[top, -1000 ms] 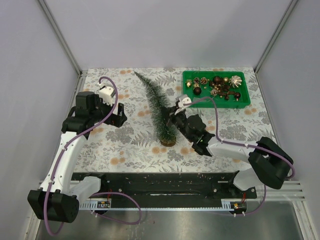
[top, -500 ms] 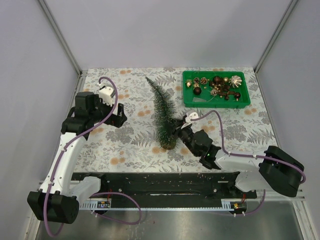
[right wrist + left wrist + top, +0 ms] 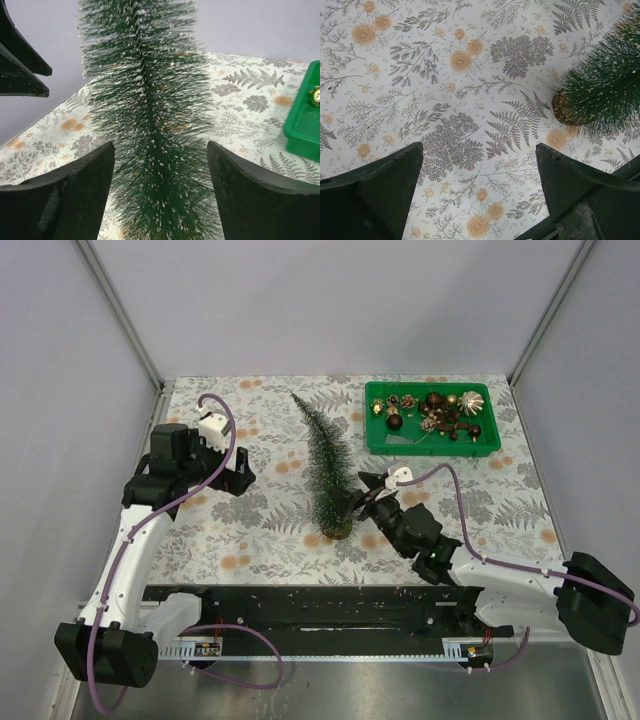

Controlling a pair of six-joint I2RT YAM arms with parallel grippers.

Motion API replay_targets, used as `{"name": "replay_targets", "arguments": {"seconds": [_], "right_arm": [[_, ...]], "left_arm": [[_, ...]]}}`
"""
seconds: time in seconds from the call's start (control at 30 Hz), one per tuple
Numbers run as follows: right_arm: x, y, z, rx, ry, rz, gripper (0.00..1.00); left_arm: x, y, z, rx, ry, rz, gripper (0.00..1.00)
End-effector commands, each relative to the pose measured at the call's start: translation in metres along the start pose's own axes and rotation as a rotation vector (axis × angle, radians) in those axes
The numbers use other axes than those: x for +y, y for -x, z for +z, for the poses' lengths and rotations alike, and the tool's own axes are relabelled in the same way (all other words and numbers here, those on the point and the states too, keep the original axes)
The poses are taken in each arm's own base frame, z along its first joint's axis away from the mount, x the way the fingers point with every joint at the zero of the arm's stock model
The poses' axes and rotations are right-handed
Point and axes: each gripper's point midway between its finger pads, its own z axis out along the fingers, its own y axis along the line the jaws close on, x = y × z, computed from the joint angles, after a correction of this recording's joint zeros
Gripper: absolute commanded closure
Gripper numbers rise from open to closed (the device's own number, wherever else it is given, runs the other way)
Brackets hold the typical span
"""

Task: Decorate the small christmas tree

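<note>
Your right claw (image 3: 362, 490) is spread, and the upright tree (image 3: 330, 475) stands between its fingers. Your left claw (image 3: 246, 470) is spread wide too, with the tree off to its right.

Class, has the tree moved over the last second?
Yes. The tree tipped more upright, its top swinging right toward the tray; its base hardly shifted.
</note>
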Motion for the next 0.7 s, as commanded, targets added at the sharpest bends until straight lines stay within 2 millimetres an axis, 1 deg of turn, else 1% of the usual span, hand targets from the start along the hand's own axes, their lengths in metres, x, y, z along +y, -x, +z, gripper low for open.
{"name": "replay_targets", "arguments": {"seconds": [0.0,0.03,0.07,0.1,0.2,0.27,0.33,0.37,0.4,0.47,0.5,0.53,0.57,0.67], "right_arm": [[-0.007,0.016,-0.012,-0.016,-0.025,-0.027,0.13],[-0.008,0.017,-0.015,-0.011,-0.027,-0.028,0.09],[-0.008,0.021,-0.017,-0.011,-0.027,-0.034,0.03],[-0.009,0.025,-0.02,-0.01,-0.027,-0.037,0.0],[-0.013,0.041,-0.026,0.013,-0.051,-0.047,0.01],[-0.02,0.053,-0.028,0.032,-0.103,-0.081,0.01],[-0.035,0.078,-0.022,0.031,-0.212,-0.115,0.01],[-0.046,0.078,-0.019,0.073,-0.255,-0.148,0.01],[-0.053,0.087,-0.013,0.086,-0.281,-0.144,0.0],[-0.082,0.099,0.0,0.114,-0.366,-0.112,0.0],[-0.094,0.11,0.007,0.103,-0.403,-0.085,0.01],[-0.114,0.106,0.011,0.141,-0.456,-0.081,0.01],[-0.128,0.111,0.018,0.149,-0.493,-0.07,0.0],[-0.185,0.112,0.04,0.215,-0.629,-0.047,0.01]], "left_arm": [[-0.004,0.013,-0.006,-0.038,-0.017,0.014,0.01],[-0.004,0.013,-0.006,-0.04,-0.017,0.013,0.01],[-0.004,0.014,-0.006,-0.042,-0.015,0.017,0.01],[-0.005,0.014,-0.007,-0.044,-0.016,0.015,0.01],[-0.005,0.015,-0.009,-0.051,-0.015,0.019,0.01],[-0.006,0.016,-0.011,-0.055,-0.012,0.018,0.01],[-0.007,0.018,-0.014,-0.062,-0.014,0.015,0.01],[-0.009,0.02,-0.015,-0.066,-0.024,0.015,0.01],[-0.012,0.022,-0.016,-0.067,-0.035,0.011,0.01],[-0.014,0.021,-0.016,-0.057,-0.049,0.002,0.01],[-0.014,0.021,-0.015,-0.053,-0.051,-0.002,0.01],[-0.015,0.02,-0.015,-0.049,-0.055,-0.005,0.01],[-0.015,0.019,-0.015,-0.045,-0.059,-0.004,0.01],[-0.017,0.018,-0.016,-0.039,-0.07,0.001,0.01]]}}
